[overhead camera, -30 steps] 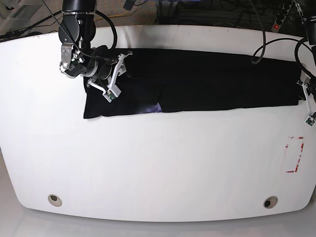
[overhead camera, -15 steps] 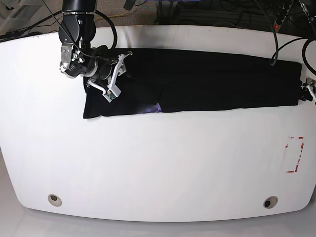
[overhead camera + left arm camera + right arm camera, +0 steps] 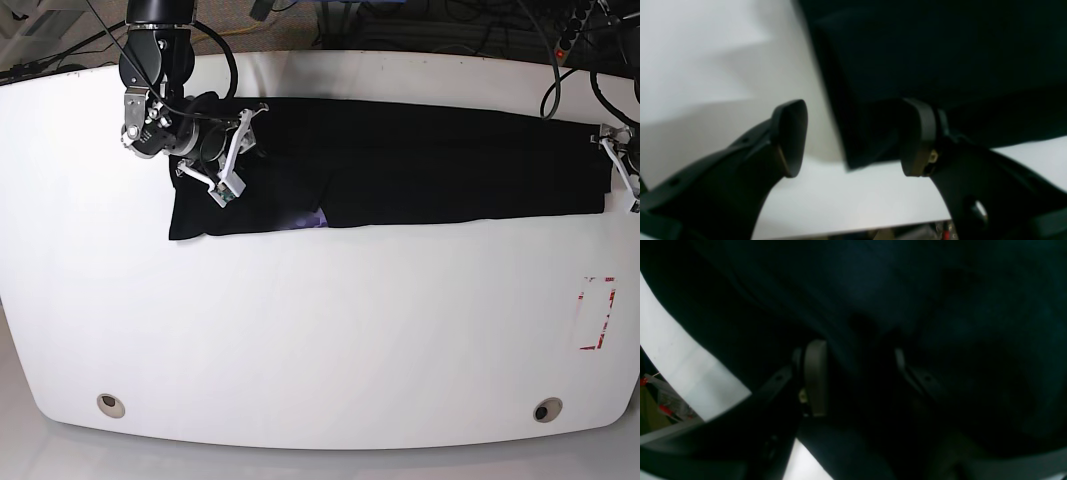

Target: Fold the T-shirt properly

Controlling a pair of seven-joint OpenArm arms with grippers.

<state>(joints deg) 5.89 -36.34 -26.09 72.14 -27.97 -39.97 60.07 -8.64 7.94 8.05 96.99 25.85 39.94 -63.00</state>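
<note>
Movement over the last second is confined to the left pincer point(image 3: 622, 168): it has travelled from beside the bench point(image 3: 320, 340) edge back to the T-shirt point(image 3: 420, 170) end, fingers spread, one over the cloth corner. The right pincer point(image 3: 228, 158) stays low on the opposite end; whether it pinches cloth I cannot tell. The shirt lies as a long band across the far bench; a crosswise fold likely follows.
</note>
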